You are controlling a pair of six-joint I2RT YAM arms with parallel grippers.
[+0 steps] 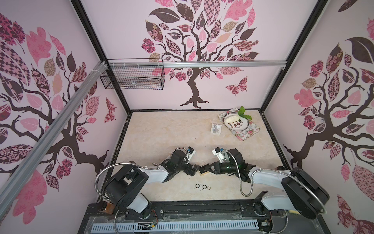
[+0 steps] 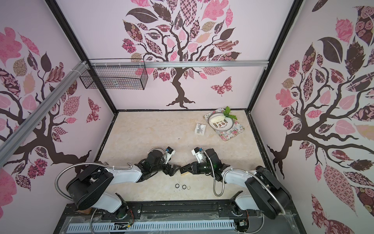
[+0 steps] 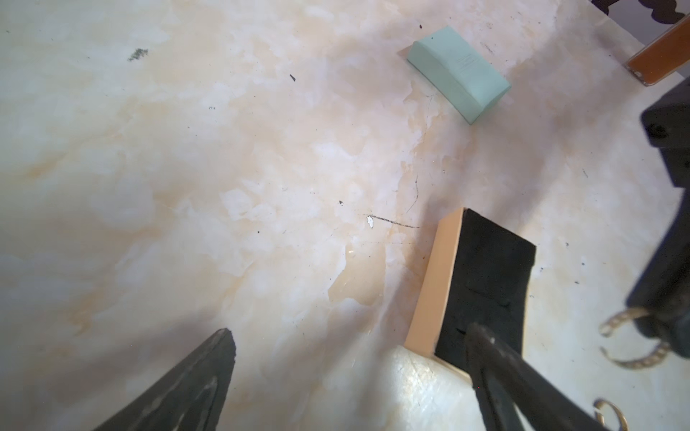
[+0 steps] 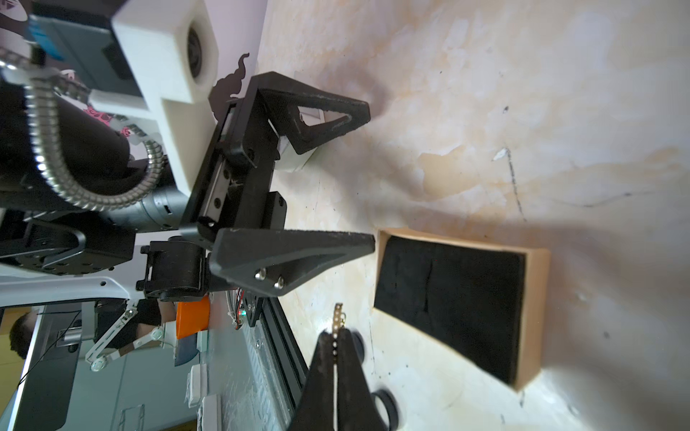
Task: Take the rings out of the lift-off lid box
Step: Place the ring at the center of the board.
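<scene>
Cream marble-patterned bench (image 1: 162,137); both arms meet over its middle. The left end effector (image 4: 369,175) is spread to full width and grips nothing. One finger (image 3: 485,354) sits over the foam at the box's edge, the other over bare bench. The right end effector (image 4: 336,336) is closed flat on a thin gold studded ring (image 4: 338,317), pinched on edge, with part of the band proud of the tips.

Between the two lies a small tan cardboard box with black foam insert (image 4: 448,306), lid off. The foam shows slits only; neither wrist view shows a ring in it. A pale mint-green rectangular box (image 3: 459,72) sits apart, possibly the lid, cannot tell.

A row of three rings (image 1: 204,186), two black and one pale, shows on the bench in both top views. The row runs left to right, near the right end effector on its robot-base side.

Judgement: the right arm carries the ring, so set-down is a short way toward the base, at the row's pale end.
</scene>
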